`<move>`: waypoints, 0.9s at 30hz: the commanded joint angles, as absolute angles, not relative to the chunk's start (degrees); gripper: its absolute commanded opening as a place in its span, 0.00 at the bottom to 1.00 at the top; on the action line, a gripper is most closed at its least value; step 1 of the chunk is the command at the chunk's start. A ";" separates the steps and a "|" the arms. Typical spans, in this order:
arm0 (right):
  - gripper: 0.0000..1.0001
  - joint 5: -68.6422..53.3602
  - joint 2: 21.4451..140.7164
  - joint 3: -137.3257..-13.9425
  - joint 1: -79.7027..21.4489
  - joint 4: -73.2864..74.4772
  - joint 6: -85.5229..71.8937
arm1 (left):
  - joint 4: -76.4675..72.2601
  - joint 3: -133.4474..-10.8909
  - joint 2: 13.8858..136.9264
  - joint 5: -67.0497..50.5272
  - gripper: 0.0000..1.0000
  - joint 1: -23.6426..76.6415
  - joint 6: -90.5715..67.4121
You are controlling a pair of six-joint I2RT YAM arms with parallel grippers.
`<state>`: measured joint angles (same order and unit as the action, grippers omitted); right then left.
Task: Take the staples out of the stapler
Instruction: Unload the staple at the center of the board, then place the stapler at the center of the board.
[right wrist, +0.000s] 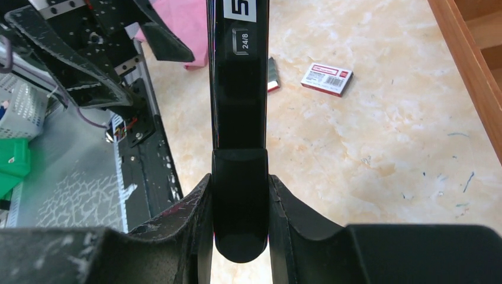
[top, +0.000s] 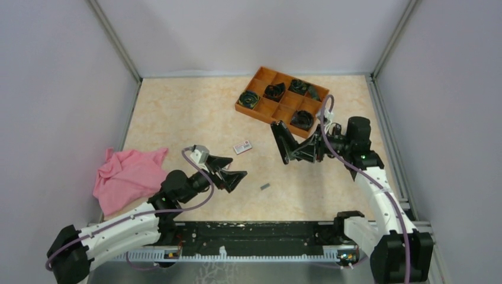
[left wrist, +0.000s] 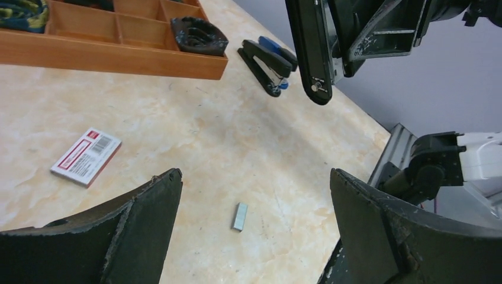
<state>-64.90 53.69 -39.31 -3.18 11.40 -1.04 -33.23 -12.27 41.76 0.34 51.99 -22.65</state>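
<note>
Where the marbled tabletop lies bare between the two arms, we see the staples: one short, ribbed, silvery-grey strip lying flat, touching nothing. From the left wrist view the staples sit low between the wide-open fingers of the left claw, which hovers near them with nothing in it.

We judge the strip very light, stiff and slick, and likely to snap along its joins if squeezed hard. Lying flat, it gives little to catch, so a gentle pinch across its two long sides at mid-length looks best.

The right claw is clamped on a black stapler, holding it by one end above the table. We cannot tell whether more staples remain inside it. From above, the stapler hangs beyond the strip, well apart from it.

A small white and red box lies near, on the far side. A second stapler, black and blue, rests by the corner of an orange tray at the back right. A pink cloth lies bunched at the left.

Open table surrounds the strip on every side. The near table edge, with its black rail, is the closest limit.
</note>
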 commanded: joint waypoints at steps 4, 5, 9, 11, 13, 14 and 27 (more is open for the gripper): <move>0.00 -58.42 58.43 -48.56 -6.75 16.75 7.69 | -17.73 -13.62 35.29 5.72 0.99 51.87 -21.57; 0.00 -56.62 59.25 -49.70 -8.10 17.87 8.65 | -16.22 -14.24 34.91 5.86 0.99 51.92 -21.56; 0.00 -50.65 63.08 -54.45 -12.38 20.17 9.83 | -11.39 -16.56 34.06 6.52 0.99 51.88 -21.59; 0.00 -47.99 66.08 -57.41 -14.48 21.42 10.51 | -9.00 -17.96 33.57 6.65 0.99 51.87 -21.66; 0.00 -45.19 68.83 -60.28 -16.93 22.38 10.78 | -6.85 -19.39 32.84 6.71 0.99 51.88 -21.63; 0.00 -43.40 70.14 -61.82 -18.23 22.68 10.81 | -5.72 -20.13 32.41 6.78 0.99 51.91 -21.44; 0.00 -22.09 99.43 -90.08 -34.33 26.87 5.02 | 17.02 -37.89 27.44 10.64 0.99 51.90 -16.05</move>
<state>-28.64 92.40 -80.73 -31.64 28.97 7.73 7.81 -32.18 29.10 9.08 51.99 -18.28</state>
